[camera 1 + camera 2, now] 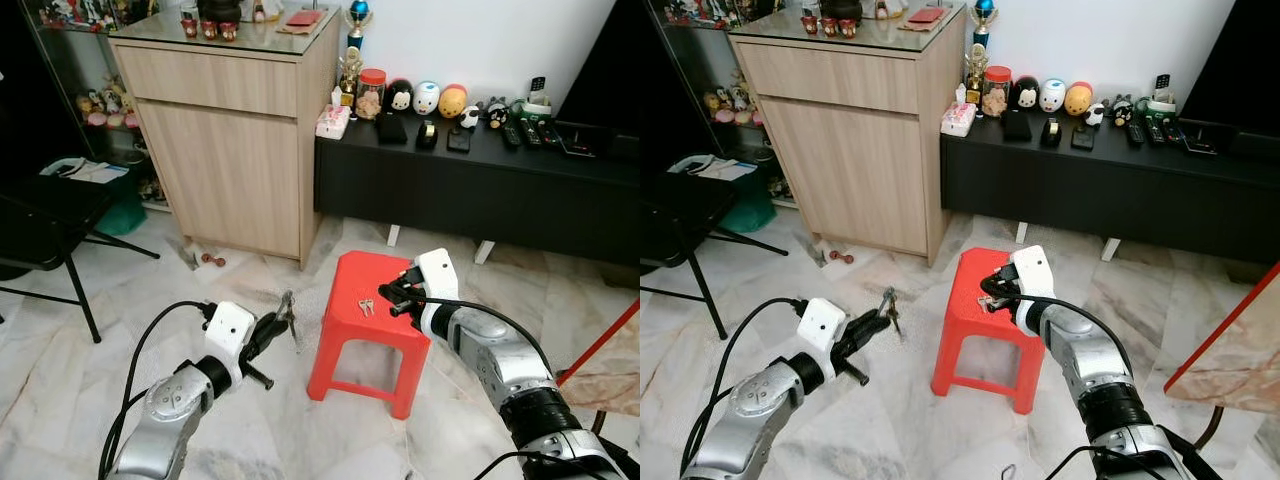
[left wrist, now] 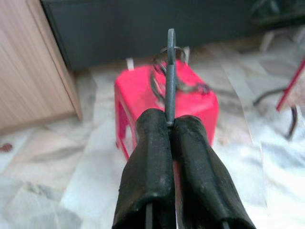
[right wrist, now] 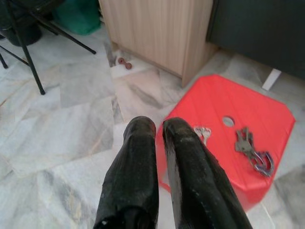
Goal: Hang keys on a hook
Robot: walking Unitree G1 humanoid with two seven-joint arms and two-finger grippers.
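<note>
1. Surface: a pale marble-patterned tile floor carries a red plastic stool just below centre of the head views.
2. Room: a light wooden cabinet stands at 11 o'clock from the stool. A low black console loaded with small figures and remotes runs from 1 to 3 o'clock. A black folding chair stands at 9 o'clock.
3. Task item location: the keys lie flat on the stool top, near its centre.
4. Right gripper: positioned over the stool edge at 3 o'clock from the keys, close beside them but apart. Its fingers stand at a narrow gap with nothing between them.
5. Left gripper: positioned above the floor at 9 o'clock from the stool, pointing towards it. Its fingers are pinched on a thin grey metal piece.
6. Left wrist view detail: the metal piece is seen edge-on with a wire ring at its far end. Whether it is a hook or a key cannot be told.
7. Right wrist view detail: the keys are a small dull-silver bunch on a metal clip. They lie beside a round hole in the stool top. Two separate small keys lie nearer the fingertips.
</note>
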